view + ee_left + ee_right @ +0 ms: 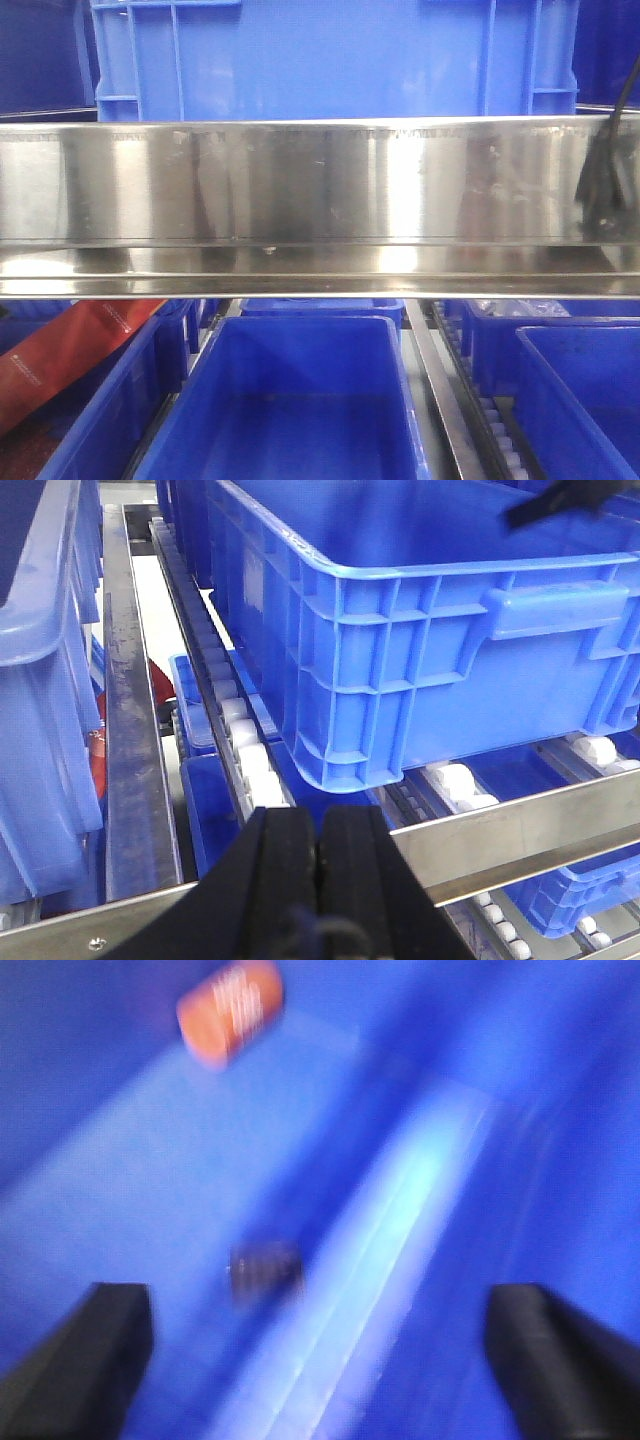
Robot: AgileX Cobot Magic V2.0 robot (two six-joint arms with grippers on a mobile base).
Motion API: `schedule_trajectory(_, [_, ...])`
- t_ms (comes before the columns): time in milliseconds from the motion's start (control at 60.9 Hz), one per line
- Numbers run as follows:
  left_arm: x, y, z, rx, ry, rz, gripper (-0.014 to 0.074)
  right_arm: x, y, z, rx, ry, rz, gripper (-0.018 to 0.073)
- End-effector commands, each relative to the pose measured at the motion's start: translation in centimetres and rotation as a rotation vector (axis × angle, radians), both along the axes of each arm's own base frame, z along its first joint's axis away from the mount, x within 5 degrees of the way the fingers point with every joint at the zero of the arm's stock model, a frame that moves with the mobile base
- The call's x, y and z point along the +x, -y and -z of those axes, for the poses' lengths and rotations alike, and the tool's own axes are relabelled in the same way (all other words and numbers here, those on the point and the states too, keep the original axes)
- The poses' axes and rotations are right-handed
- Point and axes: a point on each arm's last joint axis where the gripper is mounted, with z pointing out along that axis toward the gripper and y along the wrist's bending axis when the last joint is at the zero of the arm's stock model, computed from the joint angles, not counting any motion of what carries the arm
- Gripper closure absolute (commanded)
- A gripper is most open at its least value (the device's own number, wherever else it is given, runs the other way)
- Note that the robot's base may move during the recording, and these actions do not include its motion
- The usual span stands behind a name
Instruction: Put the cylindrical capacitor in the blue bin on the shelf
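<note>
Front-facing view: the shelf's broad mirror-like front rail (320, 195) spans the whole width, with a large blue bin (330, 60) standing on the level behind and above it and several more blue bins on the level below, the middle one (295, 400) directly beneath the rail's centre; a red packet (70, 350) lies in the lower bin to the left of that one, and a dark arm part with a cable (610, 170) crosses the rail's right end. Left wrist view: the left tool (318, 880) hangs just in front of the same rail, here seen as a steel strip (520, 830), with its two black pads pressed together and nothing between them; the large blue bin (420, 660) rests on the white roller tracks (245, 740) just beyond the rail, and a dark tip (570, 502) reaches over its far right corner. Right wrist view, heavily motion-blurred: the right tool (320, 1350) looks down into a blue bin (120, 1160) with its black fingers (85, 1350) spread wide apart at the lower corners and nothing between them; a small dark smudge, probably the cylindrical capacitor (265, 1270), lies on the bin floor between the fingers and clear of both, and an orange-red cylindrical item (230, 1010) lies farther off on the same floor.
</note>
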Motion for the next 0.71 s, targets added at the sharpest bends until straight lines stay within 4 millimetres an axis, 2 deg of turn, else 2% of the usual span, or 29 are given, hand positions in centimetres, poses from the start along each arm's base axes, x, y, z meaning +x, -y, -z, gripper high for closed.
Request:
schedule_trajectory(0, [-0.1, -0.1, -0.1, -0.02, 0.013, -0.002, 0.0708, -1.9, 1.0, -3.0, 0.039, 0.096, 0.0, 0.0249])
schedule_trajectory(115, [-0.1, -0.1, -0.1, -0.02, 0.013, -0.002, 0.0708, -4.1, 2.0, -4.7, 0.059, 0.139, 0.0, 0.0517])
schedule_trajectory(263, [-0.1, -0.1, -0.1, -0.02, 0.013, -0.002, 0.0708, -7.6, 3.7, -5.4, 0.095, 0.218, 0.01, 0.0725])
schedule_trajectory(427, [-0.1, -0.1, -0.1, -0.016, 0.016, -0.004, 0.0708, -11.9, 5.9, -3.5, 0.138, 0.302, 0.028, 0.072])
schedule_trajectory(690, [0.0, -0.2, -0.1, 0.001, 0.027, -0.013, 0.0708, -18.1, 9.0, 2.8, 0.175, 0.375, 0.05, 0.0721])
